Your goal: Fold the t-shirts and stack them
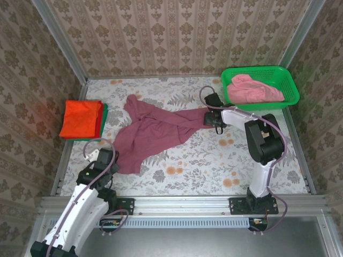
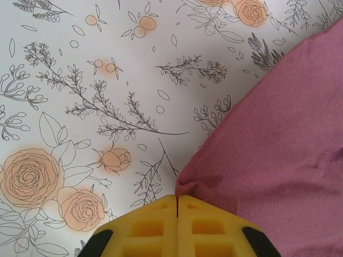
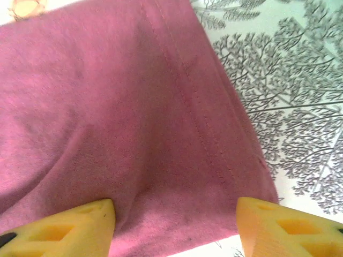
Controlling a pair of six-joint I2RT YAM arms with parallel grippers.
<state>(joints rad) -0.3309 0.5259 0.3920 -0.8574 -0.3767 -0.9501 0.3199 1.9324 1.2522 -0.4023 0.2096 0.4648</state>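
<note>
maroon t-shirt [image 1: 153,134]: soft matt cloth, faintly fuzzy, stitched hem, creased
pink t-shirt [image 1: 252,90]: soft cloth, rumpled
orange t-shirt [image 1: 80,119]: smooth matt cloth
basket [image 1: 254,68]: glossy green plastic mesh
table cover [image 1: 203,160]: smooth floral print, slight sheen
frame rail [image 1: 187,202]: bare silvery metal
right gripper [image 3: 174,206]: matt yellow fingers, moulded hollow cells

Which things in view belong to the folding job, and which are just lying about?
Job: maroon t-shirt, pink t-shirt, orange t-shirt, green t-shirt under the orange.
Lying about: green basket holding the pink one; floral table.
</note>
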